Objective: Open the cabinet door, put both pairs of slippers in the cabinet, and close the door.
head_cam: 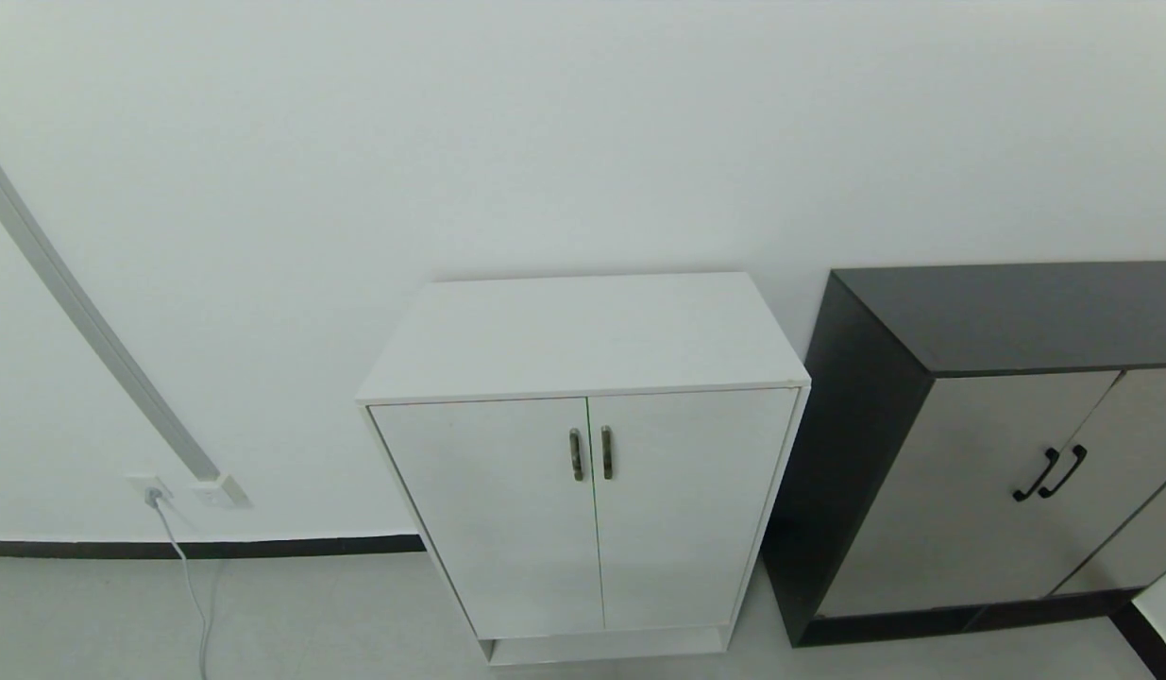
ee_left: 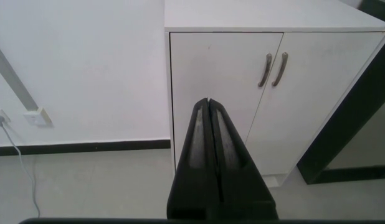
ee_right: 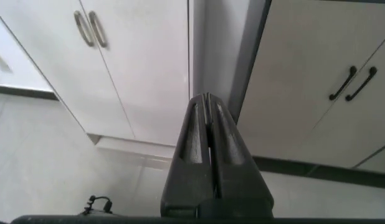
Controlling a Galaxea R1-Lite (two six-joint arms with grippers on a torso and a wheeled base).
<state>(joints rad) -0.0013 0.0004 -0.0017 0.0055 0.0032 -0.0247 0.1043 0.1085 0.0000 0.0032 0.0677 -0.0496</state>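
Presently the white cabinet point(head_cam: 583, 340) stands closed ahead of the left gripper point(ee_left: 208, 101) and right gripper point(ee_right: 207, 96), apart from both; each has its jaws pressed together, holding nothing. Risk: the two slim, smooth metal handles point(head_cam: 576, 454) sit side by side at the seam, so jaws may catch both or slip. The door panels are flat and glossy. The dark cabinet point(head_cam: 998, 312) ahead of the right jaws invites a wrong pick.
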